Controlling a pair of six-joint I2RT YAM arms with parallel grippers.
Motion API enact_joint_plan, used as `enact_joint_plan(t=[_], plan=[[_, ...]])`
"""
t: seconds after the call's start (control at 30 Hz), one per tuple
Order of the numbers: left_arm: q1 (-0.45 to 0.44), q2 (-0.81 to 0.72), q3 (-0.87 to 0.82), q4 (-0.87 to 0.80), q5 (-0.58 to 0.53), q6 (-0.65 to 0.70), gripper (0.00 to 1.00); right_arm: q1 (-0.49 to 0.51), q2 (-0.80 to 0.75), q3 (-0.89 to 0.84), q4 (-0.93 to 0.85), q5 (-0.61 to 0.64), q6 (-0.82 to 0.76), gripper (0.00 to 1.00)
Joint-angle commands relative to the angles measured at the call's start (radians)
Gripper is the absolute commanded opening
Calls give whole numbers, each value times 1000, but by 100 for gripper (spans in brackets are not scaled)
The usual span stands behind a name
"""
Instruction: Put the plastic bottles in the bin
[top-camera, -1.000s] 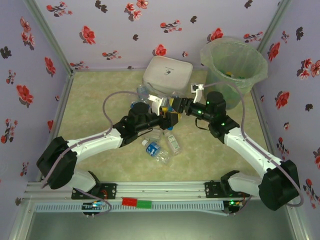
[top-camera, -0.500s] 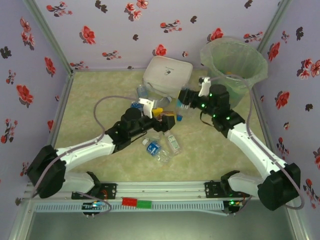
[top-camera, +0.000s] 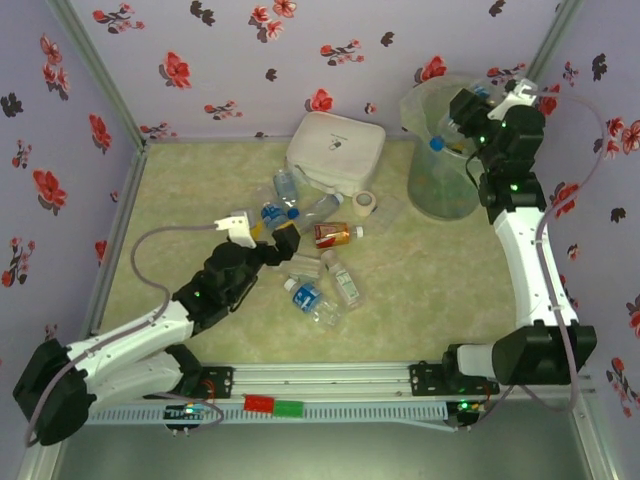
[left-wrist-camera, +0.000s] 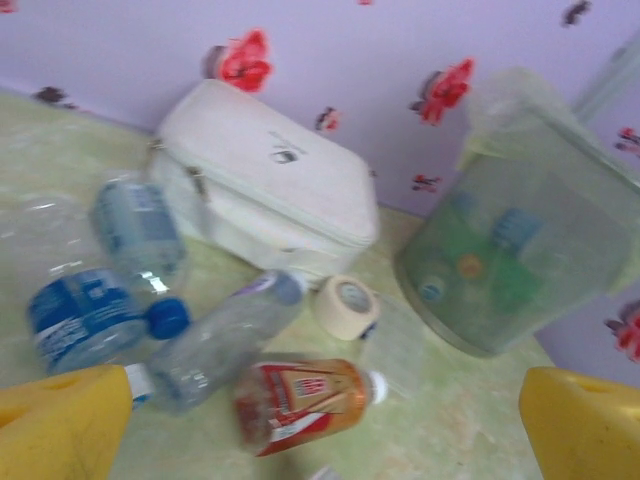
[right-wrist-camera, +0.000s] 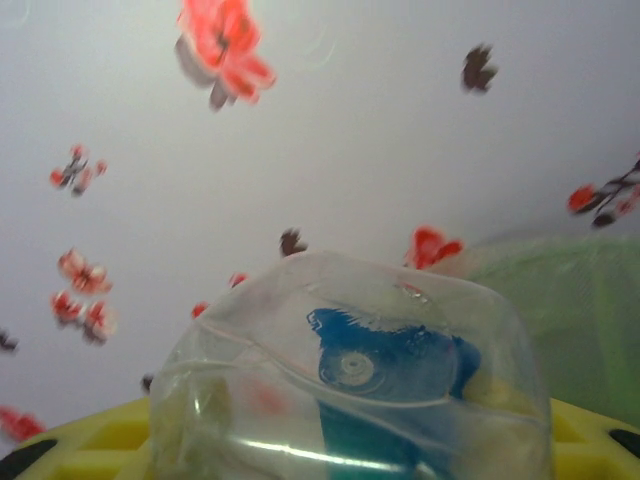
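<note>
My right gripper is raised over the bin and is shut on a clear bottle with a blue label, which hides the fingertips in the right wrist view. Well above the table, my left gripper is open with nothing in it, its yellow fingers wide apart. Just ahead of it lies an amber bottle. Several clear bottles with blue caps lie around it. Bottles show through the bin's wall.
A white rounded box stands at the back, left of the bin. A small tape roll lies between the box and the amber bottle. Floral walls close in the table on three sides.
The two grippers were together at mid-table. My left gripper has opened and drawn back to the near left. My right arm has risen over the bin with the clear bottle.
</note>
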Motion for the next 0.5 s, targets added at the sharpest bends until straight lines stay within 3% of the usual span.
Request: enact_joint_plan(t=[0.0,0.33,0.47], plan=[[21,-45,-49,-33,-86,-79,100,-27,54,47,124,113,-4,50],[43,-98,-73,-88,-82,-78,100,-78,232,65,148,125,-32,51],[43,-99,-67,-99,-82,-66,100,-85,268,59,136,130,-11,59]])
